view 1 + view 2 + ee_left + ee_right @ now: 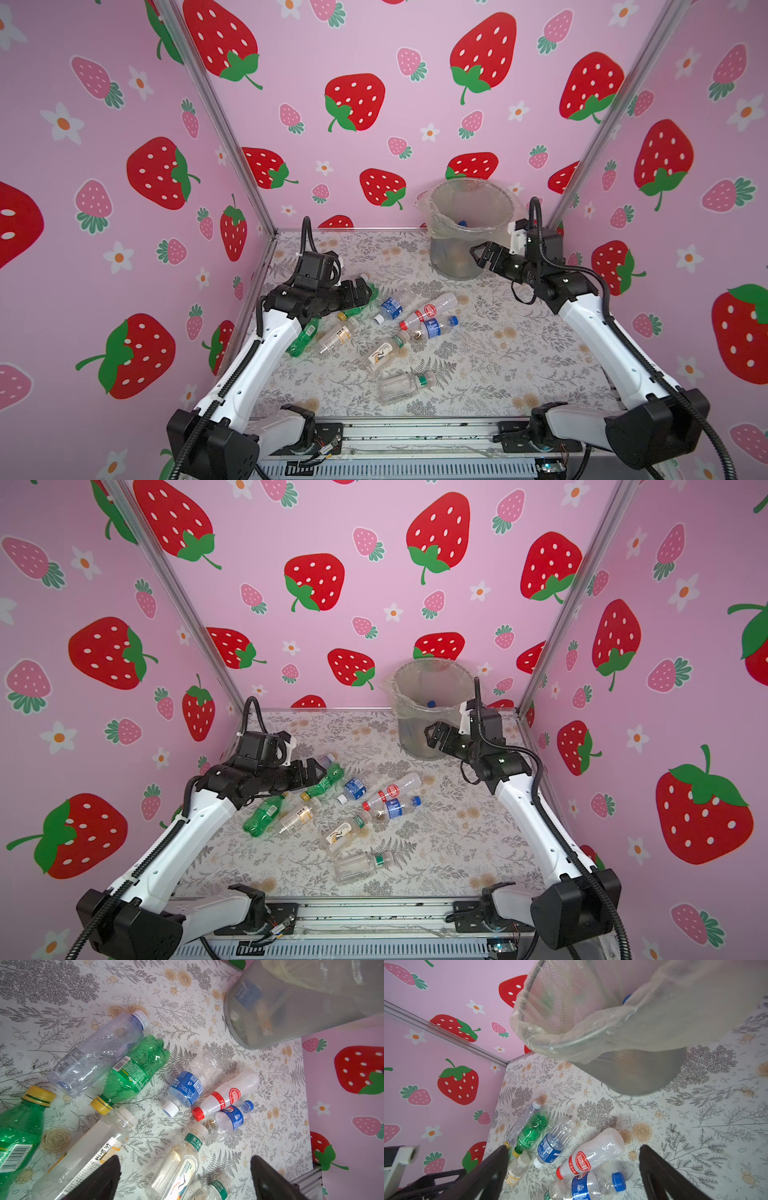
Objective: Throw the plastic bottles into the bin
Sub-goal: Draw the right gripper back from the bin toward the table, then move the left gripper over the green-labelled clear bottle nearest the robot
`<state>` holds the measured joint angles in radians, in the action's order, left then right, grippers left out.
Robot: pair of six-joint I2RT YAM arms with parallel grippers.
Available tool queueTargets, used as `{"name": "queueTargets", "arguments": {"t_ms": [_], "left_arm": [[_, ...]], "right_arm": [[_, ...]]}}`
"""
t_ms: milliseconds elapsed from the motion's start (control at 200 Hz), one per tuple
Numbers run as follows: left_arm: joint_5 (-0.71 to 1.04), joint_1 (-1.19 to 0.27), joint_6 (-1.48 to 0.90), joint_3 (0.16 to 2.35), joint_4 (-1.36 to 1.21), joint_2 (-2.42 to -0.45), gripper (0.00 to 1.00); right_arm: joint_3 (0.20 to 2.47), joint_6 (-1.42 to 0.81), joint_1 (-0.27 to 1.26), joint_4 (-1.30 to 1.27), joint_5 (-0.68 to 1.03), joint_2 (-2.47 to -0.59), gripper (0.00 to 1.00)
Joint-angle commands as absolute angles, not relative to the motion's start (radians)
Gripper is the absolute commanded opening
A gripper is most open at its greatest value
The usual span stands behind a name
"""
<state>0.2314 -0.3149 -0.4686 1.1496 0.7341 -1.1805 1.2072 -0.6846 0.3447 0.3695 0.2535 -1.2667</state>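
Left gripper point(366, 289) and right gripper point(476, 253) gape empty. Bottles point(390, 308) crowd the table's point(498, 353) centre, bin point(453, 255) at one o'clock. If you grab carelessly, neighbours could roll, or the right gripper could tip the bin.

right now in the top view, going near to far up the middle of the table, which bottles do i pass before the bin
clear bottle with the green cap → bird-label bottle → blue-capped bottle → red-capped bottle → bin
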Motion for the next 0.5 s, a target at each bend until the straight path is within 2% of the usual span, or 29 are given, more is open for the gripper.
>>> {"name": "queueTargets", "arguments": {"t_ms": [0, 495], "left_arm": [[0.175, -0.387, -0.444, 1.176, 0.797, -1.17, 0.99], [0.059, -0.708, -0.371, 1.12, 0.806, -1.094, 0.99]], "right_arm": [[1.209, -0.692, 0.344, 0.314, 0.283, -1.243, 0.99], [1.095, -0.644, 0.345, 0.353, 0.197, -1.256, 0.99]]}}
